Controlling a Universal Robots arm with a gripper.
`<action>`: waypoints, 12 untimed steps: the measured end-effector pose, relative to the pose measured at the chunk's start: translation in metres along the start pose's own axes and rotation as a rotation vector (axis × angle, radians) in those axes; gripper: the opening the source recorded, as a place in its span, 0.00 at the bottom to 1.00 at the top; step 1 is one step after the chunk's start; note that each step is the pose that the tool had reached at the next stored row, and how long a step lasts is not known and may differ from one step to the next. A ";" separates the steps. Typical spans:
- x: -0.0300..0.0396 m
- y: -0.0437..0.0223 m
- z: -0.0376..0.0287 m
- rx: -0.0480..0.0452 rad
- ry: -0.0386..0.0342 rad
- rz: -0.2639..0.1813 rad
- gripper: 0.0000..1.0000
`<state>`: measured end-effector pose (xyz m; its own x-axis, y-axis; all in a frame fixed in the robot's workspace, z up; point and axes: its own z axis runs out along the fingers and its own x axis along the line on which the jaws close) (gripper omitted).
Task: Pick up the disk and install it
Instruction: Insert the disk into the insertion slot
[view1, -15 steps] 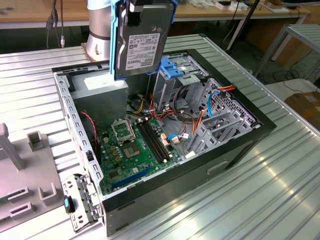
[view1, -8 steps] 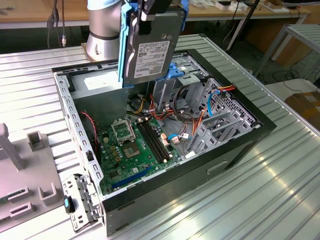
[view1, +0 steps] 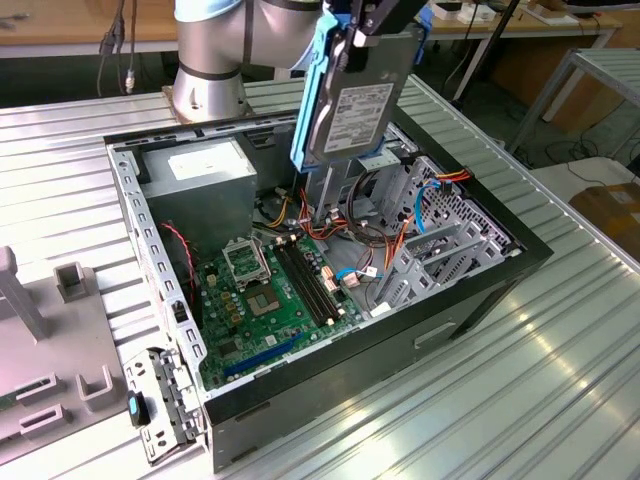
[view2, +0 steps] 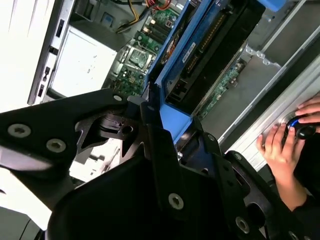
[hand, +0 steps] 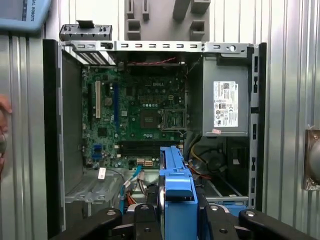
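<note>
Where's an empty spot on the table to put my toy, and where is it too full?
Bare ribbed table lies on the exterior view's right of the computer case. The exterior view's left holds a grey plate. Inside the case it is crowded with cables and the green board; the tool holds the disk above.

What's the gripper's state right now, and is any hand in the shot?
Gripper: shut on the disk, gripping its blue frame, above the open computer case.
Person's hand: resting on a small dark object.

disk: silver, white label, blue frame | motherboard: green
</note>
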<state>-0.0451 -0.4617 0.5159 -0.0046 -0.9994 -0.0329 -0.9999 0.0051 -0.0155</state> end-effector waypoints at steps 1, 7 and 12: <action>0.0023 -0.0012 0.0001 -0.0001 0.0000 0.000 0.37; 0.0338 -0.0086 0.0014 0.0000 -0.0001 0.000 0.37; 0.0532 -0.0126 0.0025 0.0000 0.0000 0.000 0.37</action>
<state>-0.0327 -0.5149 0.5119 -0.0046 -0.9994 -0.0329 -0.9999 0.0051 -0.0155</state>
